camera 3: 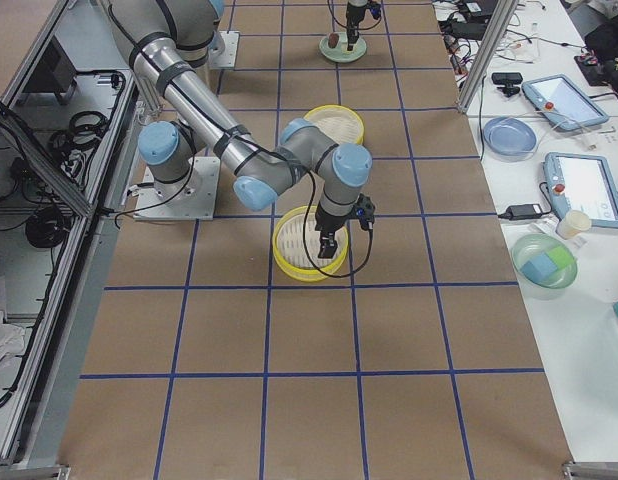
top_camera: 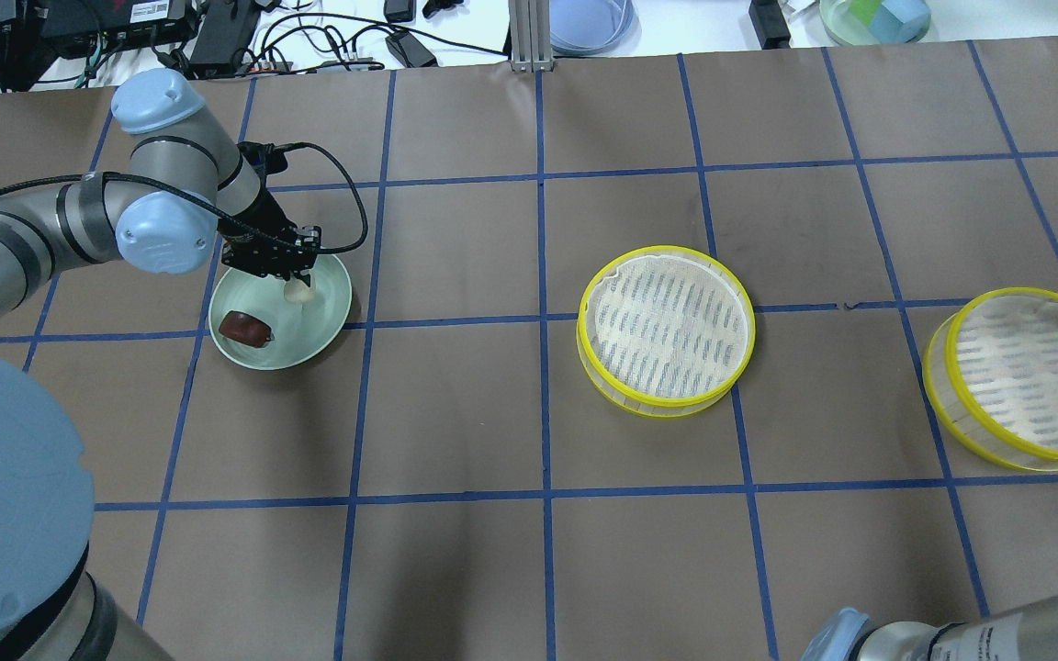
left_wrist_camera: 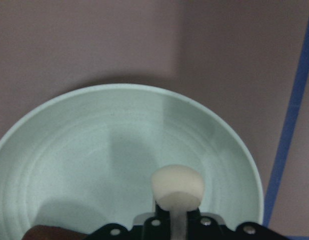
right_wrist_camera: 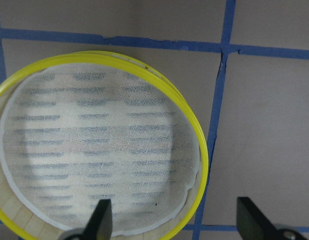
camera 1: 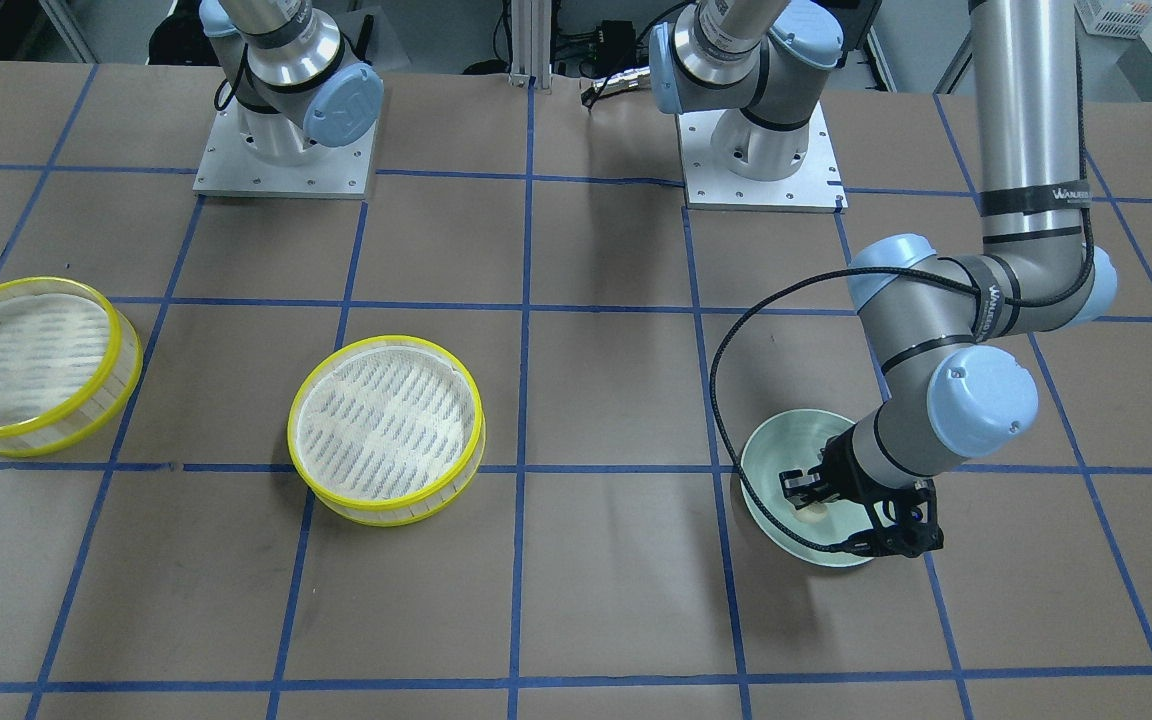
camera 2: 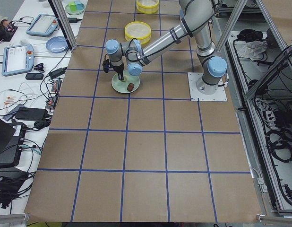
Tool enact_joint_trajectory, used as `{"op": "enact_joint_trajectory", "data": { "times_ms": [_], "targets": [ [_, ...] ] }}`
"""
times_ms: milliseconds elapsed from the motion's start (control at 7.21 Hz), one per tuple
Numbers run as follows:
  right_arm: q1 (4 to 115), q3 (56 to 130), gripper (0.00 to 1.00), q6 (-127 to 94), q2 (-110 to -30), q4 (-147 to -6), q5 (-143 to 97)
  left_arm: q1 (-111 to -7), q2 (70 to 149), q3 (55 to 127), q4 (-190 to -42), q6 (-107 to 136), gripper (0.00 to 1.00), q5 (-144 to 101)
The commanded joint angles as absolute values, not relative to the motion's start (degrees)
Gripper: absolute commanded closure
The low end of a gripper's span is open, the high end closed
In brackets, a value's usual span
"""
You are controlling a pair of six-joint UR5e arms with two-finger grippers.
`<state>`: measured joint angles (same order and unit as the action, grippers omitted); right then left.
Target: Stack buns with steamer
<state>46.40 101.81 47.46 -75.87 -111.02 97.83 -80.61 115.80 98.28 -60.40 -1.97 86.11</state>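
The pale cream bun (top_camera: 298,294) and the dark reddish-brown bun (top_camera: 246,328) are in a pale green plate (top_camera: 325,317) on the table's left. My left gripper (top_camera: 278,264) reaches down into the plate and is shut on the cream bun (left_wrist_camera: 177,186); the brown bun (left_wrist_camera: 44,232) lies beside it. Two yellow-rimmed steamer trays stand empty: one mid-table (top_camera: 667,330), one at the far right (top_camera: 1029,376). My right gripper (right_wrist_camera: 177,220) is open and empty, hovering over the right edge of the far-right tray (right_wrist_camera: 94,150).
The two arm bases (camera 1: 284,150) (camera 1: 758,150) are bolted at the robot's side of the table. Beyond the far edge are cables, a blue dish (top_camera: 589,18) and a green bowl with blocks (top_camera: 873,18). Blue tape lines grid the brown tabletop.
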Motion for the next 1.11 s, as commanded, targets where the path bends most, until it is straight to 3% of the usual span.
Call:
{"op": "enact_joint_trajectory", "data": {
  "times_ms": [0,416,554,832,970],
  "targets": [
    [43.70,104.93,0.19,48.86,-74.28,-114.43,97.91,-86.01,110.51,94.42,-69.98,6.45,1.00,81.60],
    [42.10,105.12,0.26,49.04,-71.19,-116.01,97.82,-103.56,109.15,88.51,-71.99,31.64,1.00,81.13],
    [42.10,105.12,0.34,49.04,-70.41,-116.28,97.82,-108.67,110.38,87.98,-67.63,38.08,1.00,80.95],
    [42.01,105.12,0.64,48.96,-70.05,-116.81,97.47,-115.54,113.71,87.98,-59.53,39.89,1.00,80.42],
    [42.01,105.12,0.88,49.04,-70.05,-116.89,97.38,-118.45,116.08,87.98,-59.24,42.95,1.00,80.51]
  ]
}}
